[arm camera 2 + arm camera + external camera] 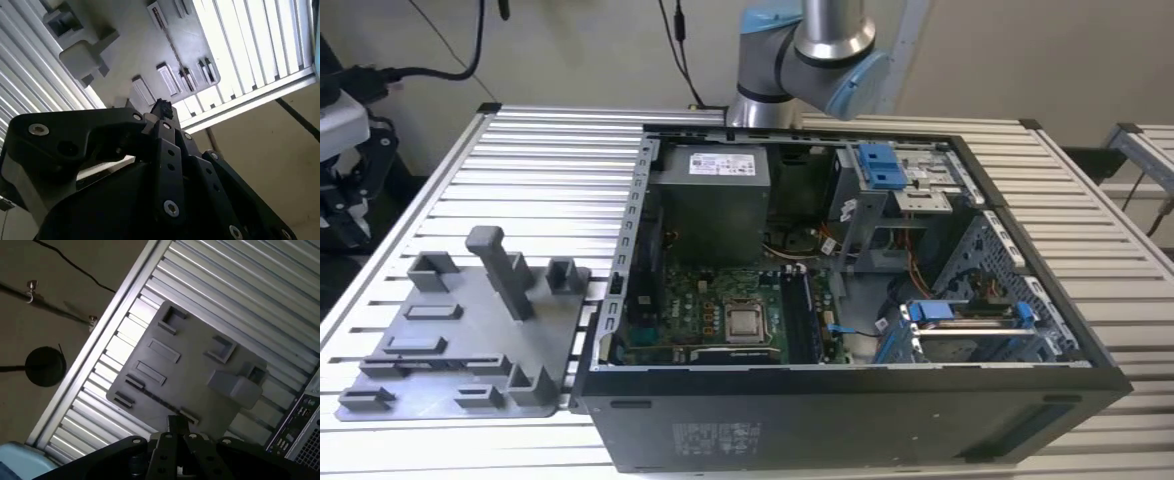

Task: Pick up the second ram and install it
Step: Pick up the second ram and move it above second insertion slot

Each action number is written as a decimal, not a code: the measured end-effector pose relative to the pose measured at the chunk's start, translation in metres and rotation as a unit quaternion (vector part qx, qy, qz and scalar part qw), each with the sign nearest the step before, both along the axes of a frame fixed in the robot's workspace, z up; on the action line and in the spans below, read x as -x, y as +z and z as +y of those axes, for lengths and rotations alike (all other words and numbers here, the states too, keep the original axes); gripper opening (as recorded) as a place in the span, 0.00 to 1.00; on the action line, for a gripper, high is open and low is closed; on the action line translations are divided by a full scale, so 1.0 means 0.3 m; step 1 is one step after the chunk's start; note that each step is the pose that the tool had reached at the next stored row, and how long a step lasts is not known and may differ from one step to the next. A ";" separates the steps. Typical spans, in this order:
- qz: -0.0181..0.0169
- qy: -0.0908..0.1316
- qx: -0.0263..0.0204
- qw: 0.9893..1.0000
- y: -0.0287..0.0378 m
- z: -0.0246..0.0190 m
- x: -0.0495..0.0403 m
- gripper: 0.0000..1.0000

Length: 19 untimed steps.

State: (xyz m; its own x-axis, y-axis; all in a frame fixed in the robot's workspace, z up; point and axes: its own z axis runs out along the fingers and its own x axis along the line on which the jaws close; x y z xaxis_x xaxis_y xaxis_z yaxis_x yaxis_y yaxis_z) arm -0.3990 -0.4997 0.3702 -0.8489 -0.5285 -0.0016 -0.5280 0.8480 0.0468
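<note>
In both wrist views my gripper (175, 424) (162, 107) hangs high over the grey fixture plate (190, 375) (130, 50). Its fingers are drawn together to one dark tip, shut, and I see nothing held between them. The plate's recesses and narrow slots look bare from above, except one pair of slots that holds a thin dark memory stick. The second ram is in view, standing in that pair of slots. In the exterior view the long black memory slots (803, 315) run beside the processor on the motherboard inside the open computer case (854, 385). I cannot tell what sits in them.
The fixture plate (454, 350) lies on the ribbed aluminium table at the exterior view's left, with a tall grey post (500, 270) standing on it. The arm's base (781, 60) rises behind the case. A cable and a dark round foot (45, 366) lie on the floor past the table edge.
</note>
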 end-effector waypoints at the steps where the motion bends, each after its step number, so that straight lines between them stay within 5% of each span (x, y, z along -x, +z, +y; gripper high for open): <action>1: 0.000 0.007 0.000 1.000 0.000 0.000 0.000 0.11; 11: -0.001 0.050 0.000 0.999 -0.001 0.000 0.000 0.11; 15: -0.005 0.085 0.000 0.996 -0.004 0.000 0.000 0.11; 19: -0.009 0.121 0.000 0.993 -0.008 0.000 0.000 0.11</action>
State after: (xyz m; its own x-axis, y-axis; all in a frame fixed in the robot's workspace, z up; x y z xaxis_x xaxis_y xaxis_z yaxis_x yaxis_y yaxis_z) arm -0.3990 -0.4997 0.3679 -0.6970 -0.7169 -0.0161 -0.7170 0.6963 0.0345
